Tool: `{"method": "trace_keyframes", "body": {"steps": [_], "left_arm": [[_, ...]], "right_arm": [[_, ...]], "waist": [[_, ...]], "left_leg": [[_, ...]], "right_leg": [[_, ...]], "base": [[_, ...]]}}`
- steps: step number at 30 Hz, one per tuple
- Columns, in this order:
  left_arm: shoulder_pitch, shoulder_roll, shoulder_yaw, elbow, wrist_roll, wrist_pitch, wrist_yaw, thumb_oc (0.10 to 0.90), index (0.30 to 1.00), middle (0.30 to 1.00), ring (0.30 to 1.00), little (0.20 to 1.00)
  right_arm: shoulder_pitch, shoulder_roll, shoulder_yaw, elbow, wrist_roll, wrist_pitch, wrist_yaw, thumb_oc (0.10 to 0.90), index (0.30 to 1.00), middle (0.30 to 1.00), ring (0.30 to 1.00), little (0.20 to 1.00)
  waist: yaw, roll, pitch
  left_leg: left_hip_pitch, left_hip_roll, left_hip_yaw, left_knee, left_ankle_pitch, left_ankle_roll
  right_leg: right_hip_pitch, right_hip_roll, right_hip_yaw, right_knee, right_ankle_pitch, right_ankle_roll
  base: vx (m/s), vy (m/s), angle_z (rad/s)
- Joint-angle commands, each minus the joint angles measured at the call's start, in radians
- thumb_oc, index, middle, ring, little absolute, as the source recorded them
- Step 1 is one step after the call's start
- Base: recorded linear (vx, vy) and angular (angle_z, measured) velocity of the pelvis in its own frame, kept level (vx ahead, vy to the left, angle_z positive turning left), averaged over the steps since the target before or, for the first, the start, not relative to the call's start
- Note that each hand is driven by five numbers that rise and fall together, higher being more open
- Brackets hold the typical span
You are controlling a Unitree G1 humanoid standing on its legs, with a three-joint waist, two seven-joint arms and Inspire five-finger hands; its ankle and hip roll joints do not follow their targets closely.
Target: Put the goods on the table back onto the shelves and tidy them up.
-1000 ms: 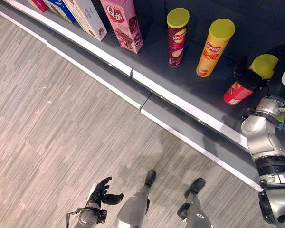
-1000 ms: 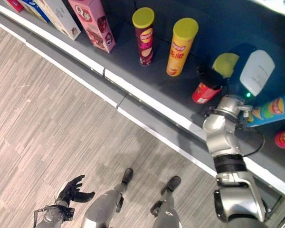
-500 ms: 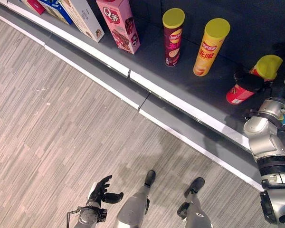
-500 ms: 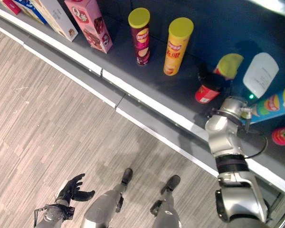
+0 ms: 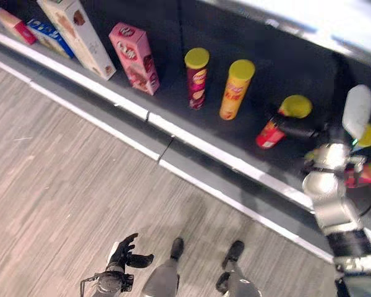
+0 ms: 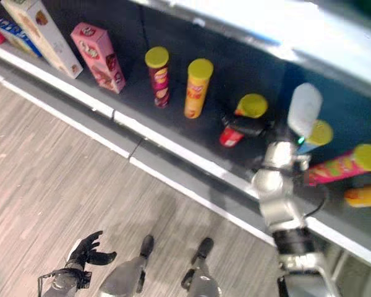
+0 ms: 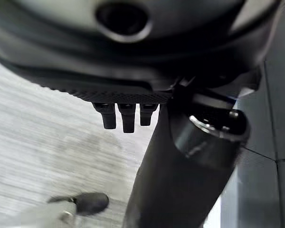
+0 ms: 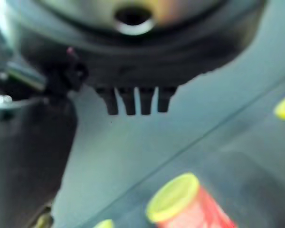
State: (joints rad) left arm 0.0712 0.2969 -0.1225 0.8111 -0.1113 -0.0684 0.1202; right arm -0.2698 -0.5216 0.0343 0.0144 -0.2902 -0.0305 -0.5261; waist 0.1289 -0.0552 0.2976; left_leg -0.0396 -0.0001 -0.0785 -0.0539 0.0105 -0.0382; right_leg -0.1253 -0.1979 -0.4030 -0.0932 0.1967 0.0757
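Note:
A red chip can (image 5: 269, 133) with a yellow-green lid stands on the dark shelf, to the right of an upright yellow can (image 5: 235, 91) and a maroon can (image 5: 196, 80). My right hand (image 5: 297, 129) reaches in from the right, its dark fingers spread open next to the can. In the right wrist view the red can (image 8: 190, 204) shows just past the fingers (image 8: 133, 102). My left hand (image 5: 125, 252) hangs low over the wooden floor with relaxed fingers (image 7: 122, 116) and holds nothing.
A pink box (image 6: 98, 57) and a tall beige box (image 6: 42, 34) stand further left on the shelf. Right of my hand lie a pink can (image 6: 343, 164) and an orange can (image 6: 365, 196). A white rail (image 5: 130, 105) edges the shelf front.
The whole picture has shifted, so the camera moved and more of the shelf's right side shows. My right hand has opened and risen a little by the red can. The left hand has not moved.

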Motion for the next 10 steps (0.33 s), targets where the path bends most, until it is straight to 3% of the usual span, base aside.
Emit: {"method": "trace_keyframes", "body": {"steps": [1, 3, 4, 10], "left_arm": [[0.045, 0.086, 0.025, 0.055, 0.06, -0.004, -0.034, 0.8, 0.9, 0.9, 0.9, 0.9], [0.045, 0.086, 0.057, 0.09, 0.071, -0.004, -0.065, 0.8, 0.9, 0.9, 0.9, 0.9], [0.037, 0.078, 0.062, 0.105, 0.064, -0.007, -0.068, 0.8, 0.9, 0.9, 0.9, 0.9], [0.032, 0.062, 0.076, 0.124, 0.053, -0.026, -0.087, 0.8, 0.9, 0.9, 0.9, 0.9]], "right_arm": [[0.095, -0.043, -0.022, -0.062, 0.42, -0.182, 0.32, 0.8, 0.9, 0.9, 0.9, 0.9], [0.243, -0.01, 0.0, -0.058, 0.635, -0.176, 0.524, 0.8, 0.9, 0.9, 0.9, 0.9], [0.284, 0.005, 0.014, -0.034, 0.664, -0.176, 0.552, 0.8, 0.9, 0.9, 0.9, 0.9], [0.455, 0.035, 0.062, 0.098, 0.601, -0.114, 0.648, 0.8, 0.9, 0.9, 0.9, 0.9]], "waist": [[-0.017, -0.028, -0.125], [-0.052, -0.04, -0.154], [-0.064, -0.041, -0.164], [-0.11, -0.034, -0.205]], "left_leg": [[-0.033, 0.042, 0.083, -0.022, -0.018, -0.025], [0.008, 0.05, 0.115, -0.026, -0.029, -0.032], [0.02, 0.052, 0.124, -0.027, -0.031, -0.034], [0.069, 0.069, 0.161, -0.031, -0.039, -0.045]], "right_leg": [[0.105, -0.077, 0.018, 0.023, -0.084, 0.121], [0.121, -0.073, 0.032, 0.028, -0.091, 0.121], [0.125, -0.072, 0.039, 0.028, -0.093, 0.121], [0.144, -0.066, 0.057, 0.035, -0.103, 0.116]], "base": [[0.09, 0.013, -0.61], [0.07, 0.017, -0.5], [0.07, 0.006, -0.37], [0.04, -0.016, -0.23]]}}
